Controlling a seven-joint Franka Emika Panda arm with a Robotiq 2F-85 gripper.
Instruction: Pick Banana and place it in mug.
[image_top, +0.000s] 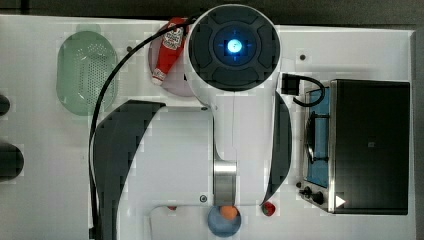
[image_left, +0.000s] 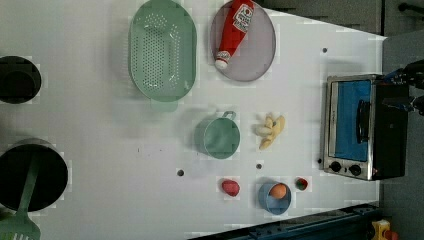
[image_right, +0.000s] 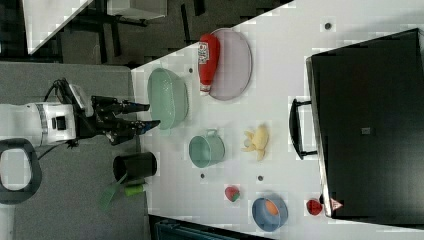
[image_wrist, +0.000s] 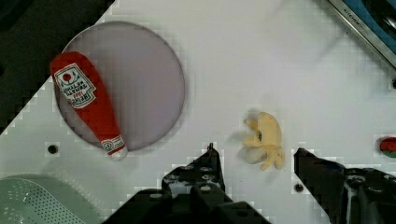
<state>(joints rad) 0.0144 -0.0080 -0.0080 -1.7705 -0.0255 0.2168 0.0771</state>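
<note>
Gripper fingers are framing the wrist view's foreground, standing apart with nothing between them; the gripper is open and empty. Between and just beyond the two fingers the banana is lying on the white table, so the pick target is sitting almost on the gripper's centre line, slightly nearer the finger on the toaster oven side.

The gripper is hanging well clear of the table surface, so the gap to the fruit looks to be mainly one of height.

In the left view the banana is resting with its long axis running roughly up-down in the picture, the peeled flaps spreading toward the left view's left. The mug is standing upright just beside it on the left view's left, apart from it, handle pointing toward the plate with the ketchup bottle.

Judgement: a near-straight descent is needed, with the fingers closing across the short width of the fruit; the carry to the mug will be short.
</note>
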